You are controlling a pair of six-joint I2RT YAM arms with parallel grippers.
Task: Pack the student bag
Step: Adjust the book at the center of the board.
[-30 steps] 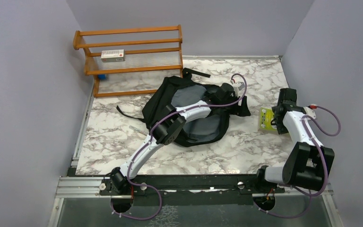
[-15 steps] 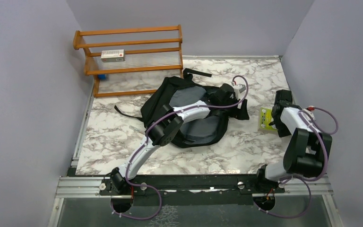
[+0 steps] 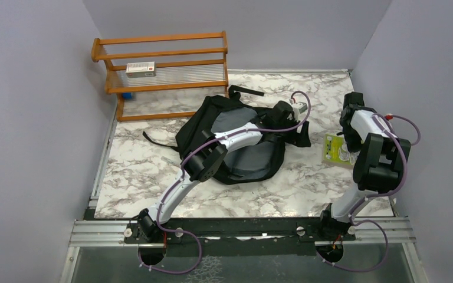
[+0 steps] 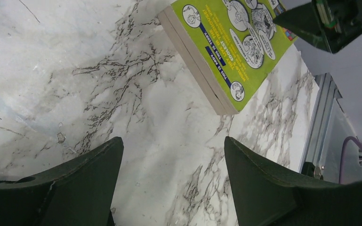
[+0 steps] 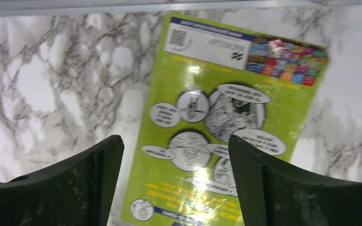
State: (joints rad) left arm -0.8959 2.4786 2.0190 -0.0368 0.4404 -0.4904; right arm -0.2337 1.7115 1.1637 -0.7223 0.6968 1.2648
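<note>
The student bag is a large black backpack lying in the middle of the marble table, with its grey lining showing. My left arm reaches over it. My left gripper is at the bag's right edge, open and empty, with bare marble between its fingers. A lime-green book lies flat to the right of the bag and shows in the left wrist view. My right gripper hovers above the book, open and empty, and the book's cover shows between its fingers.
A wooden rack stands at the back left with a small white and red box on its shelf. A loose black strap lies behind the bag. The right wall is close to the book and the right arm.
My right arm has folded up and its gripper has moved toward the back, over the book's far end. My left arm and the bag have barely moved.
</note>
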